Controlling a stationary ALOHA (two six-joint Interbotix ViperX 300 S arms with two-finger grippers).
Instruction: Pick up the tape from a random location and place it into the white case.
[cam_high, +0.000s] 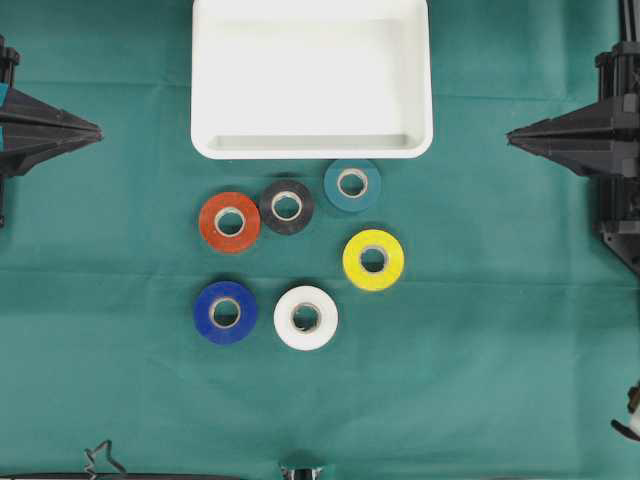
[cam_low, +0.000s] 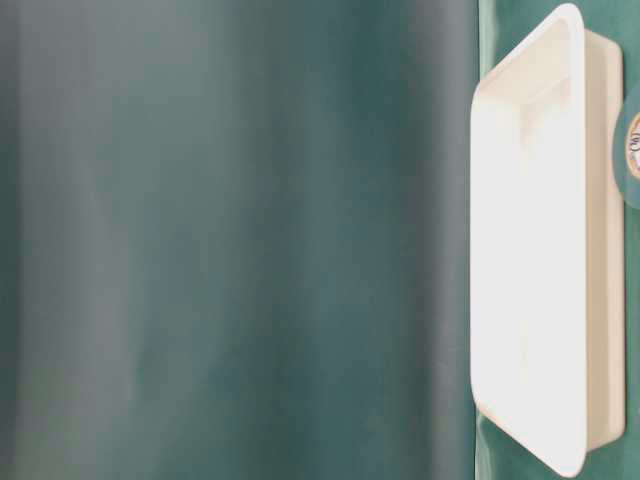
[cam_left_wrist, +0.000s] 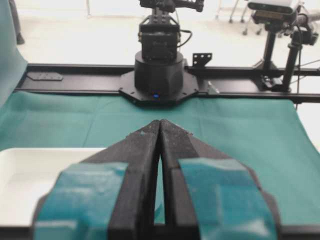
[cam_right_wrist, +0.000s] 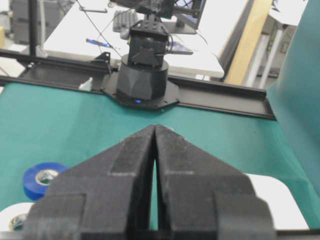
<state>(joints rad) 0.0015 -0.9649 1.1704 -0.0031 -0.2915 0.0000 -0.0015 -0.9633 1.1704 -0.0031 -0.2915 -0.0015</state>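
Overhead view shows me nothing done yet: the white case (cam_high: 312, 80) sits empty, six tape rolls including the teal tape (cam_high: 352, 184) nearest it lie on the tabletop (cam_high: 500, 330), and left pincer (cam_high: 97, 130) and right pincer (cam_high: 512, 136) are pressed together, holding nothing.

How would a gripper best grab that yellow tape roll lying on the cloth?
From straight above: the yellow tape lies flat with its hole facing up and apart from the other rolls. Probably one finger goes in the hole and one outside, pinching the ring's wall.
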